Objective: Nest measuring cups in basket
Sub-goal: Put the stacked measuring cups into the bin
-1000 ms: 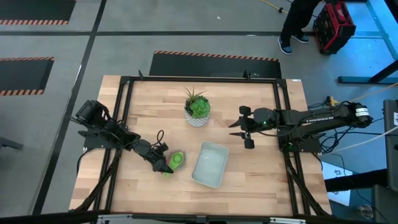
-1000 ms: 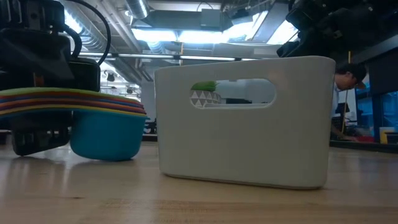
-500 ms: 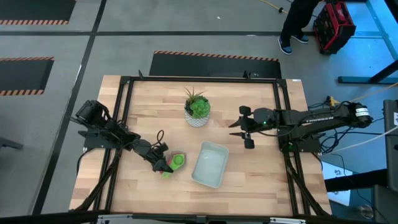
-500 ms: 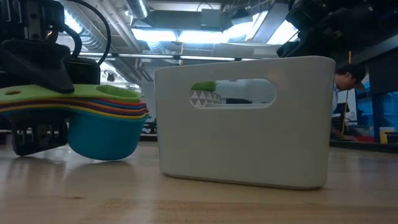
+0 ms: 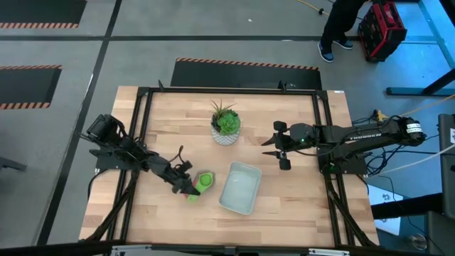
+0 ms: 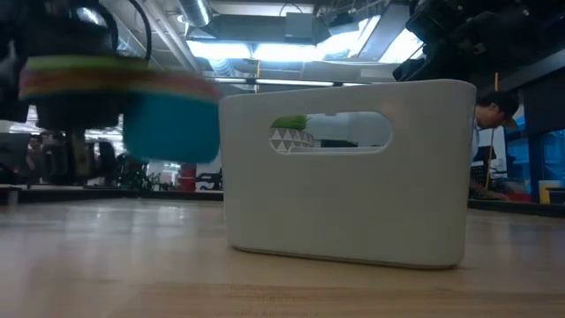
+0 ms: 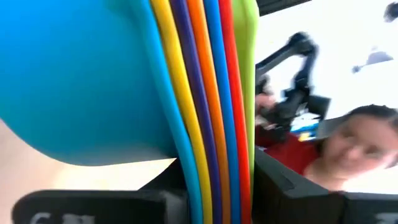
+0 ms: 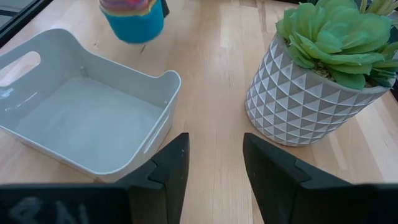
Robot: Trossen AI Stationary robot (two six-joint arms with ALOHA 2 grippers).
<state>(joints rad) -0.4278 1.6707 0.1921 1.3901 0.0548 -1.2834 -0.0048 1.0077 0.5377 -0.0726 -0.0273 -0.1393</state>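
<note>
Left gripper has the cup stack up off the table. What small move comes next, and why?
Probably carry it sideways over the basket rim. The left gripper holds the nested measuring cups by their handles, clear of the wood and about level with the rim in the low view, but beside it. The basket looks empty. The right gripper waits near the plant pot.

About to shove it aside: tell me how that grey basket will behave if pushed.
The basket is probably light: thin walls, nothing inside in the right wrist view. It should slide rather than tip, being broad, flat-bottomed and shallow on smooth wood. Its cut-out handle suggests stiff plastic that likely won't flex much.
</note>
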